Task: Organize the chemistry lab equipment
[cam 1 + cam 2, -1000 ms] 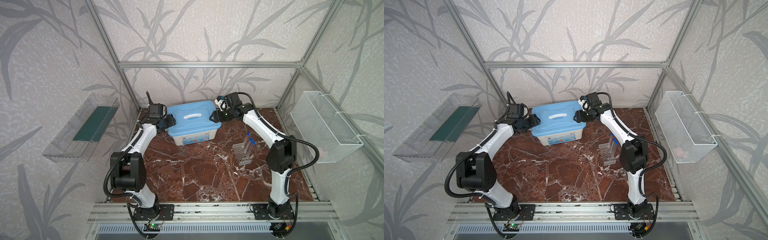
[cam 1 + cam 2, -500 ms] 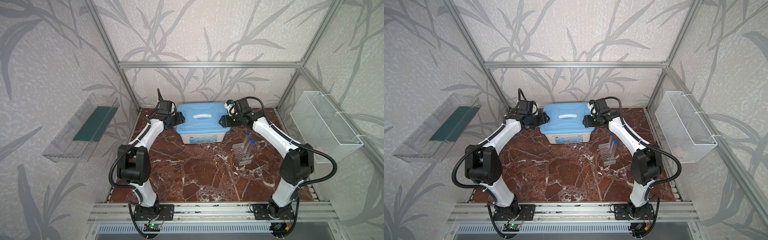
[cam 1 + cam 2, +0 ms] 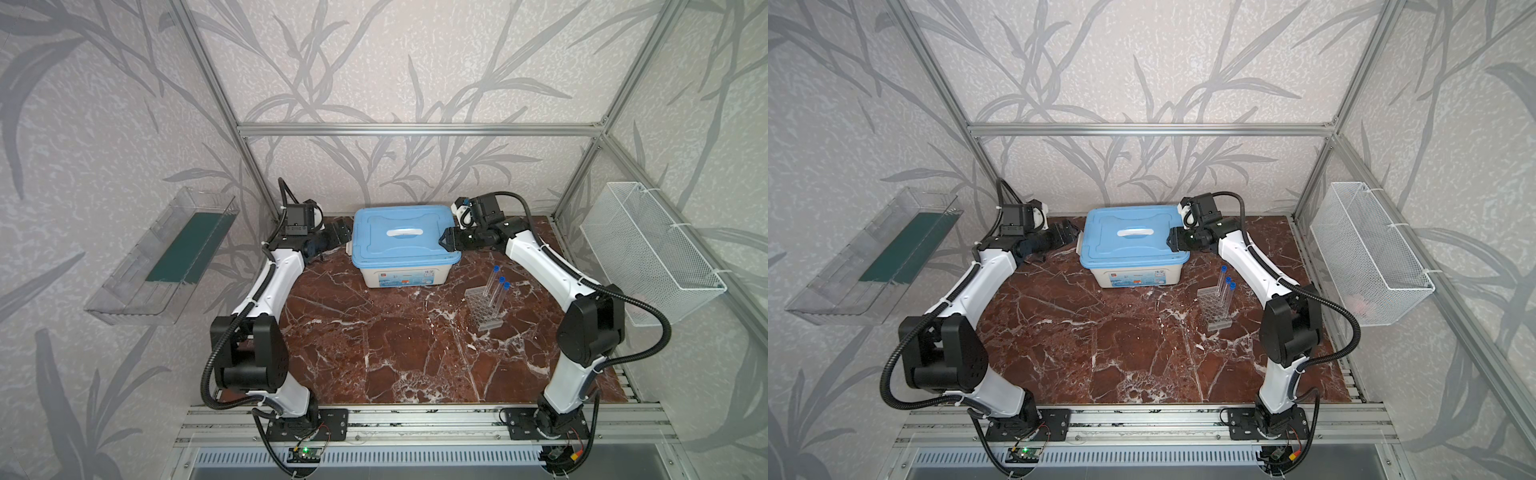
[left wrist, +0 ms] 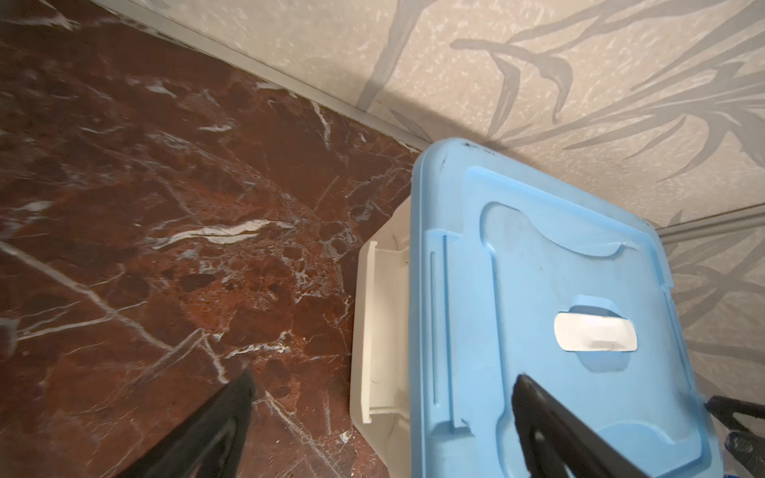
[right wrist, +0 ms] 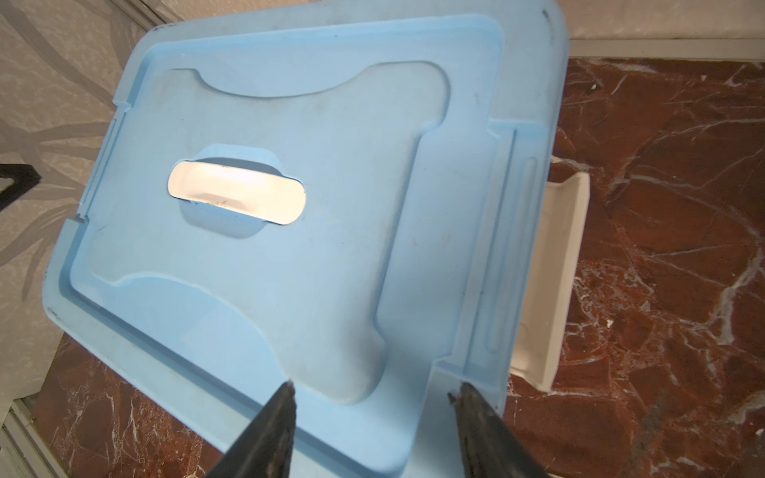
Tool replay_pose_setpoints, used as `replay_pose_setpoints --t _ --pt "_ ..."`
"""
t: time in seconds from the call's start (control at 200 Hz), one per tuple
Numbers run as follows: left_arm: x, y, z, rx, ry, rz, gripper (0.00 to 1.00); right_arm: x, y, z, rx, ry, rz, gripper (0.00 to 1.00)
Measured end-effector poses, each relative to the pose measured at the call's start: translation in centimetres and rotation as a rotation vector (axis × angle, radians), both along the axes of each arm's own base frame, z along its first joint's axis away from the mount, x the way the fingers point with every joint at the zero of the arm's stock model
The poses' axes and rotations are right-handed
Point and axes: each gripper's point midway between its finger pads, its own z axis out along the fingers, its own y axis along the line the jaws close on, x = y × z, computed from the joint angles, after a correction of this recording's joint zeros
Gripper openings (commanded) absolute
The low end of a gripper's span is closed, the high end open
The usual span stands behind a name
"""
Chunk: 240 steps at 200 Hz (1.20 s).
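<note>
In both top views three test tubes [image 3: 498,295] stand in the rack [image 3: 482,311] near the box [image 3: 399,276]: likely light, slick and breakable, best pinched near the top. In the left wrist view, the left gripper [image 4: 381,376] gapes wide, empty. In the right wrist view, the right gripper [image 5: 374,387] hangs half-open over the lid [image 5: 289,269], empty.

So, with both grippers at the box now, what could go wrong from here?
1. The right gripper is at the edge of the blue lid, and the white side latch looks swung out; pulling back might drag or lift the lid.
2. The test tubes lean in the clear rack, near the right arm; its forearm could knock them over when it retreats.
</note>
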Motion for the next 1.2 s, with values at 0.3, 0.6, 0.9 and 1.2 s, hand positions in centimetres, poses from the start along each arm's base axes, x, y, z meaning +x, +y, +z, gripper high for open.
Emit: replay_pose_setpoints --t 0.3,0.6,0.9,1.2 --pt "1.1 -2.0 -3.7 -0.106 0.038 -0.065 0.99 0.3 0.1 -0.1 0.014 -0.016 0.011 0.62" --pt "1.5 -4.4 -3.8 -0.194 0.038 -0.129 0.83 0.7 0.3 -0.1 0.030 -0.039 0.019 0.61" --pt "1.8 -4.7 -2.8 -0.019 0.035 -0.112 0.64 1.0 0.4 -0.4 0.036 -0.056 0.019 0.61" --pt "1.6 -5.6 -2.2 0.164 0.046 -0.115 0.41 1.1 0.4 -0.5 0.039 -0.061 0.018 0.60"
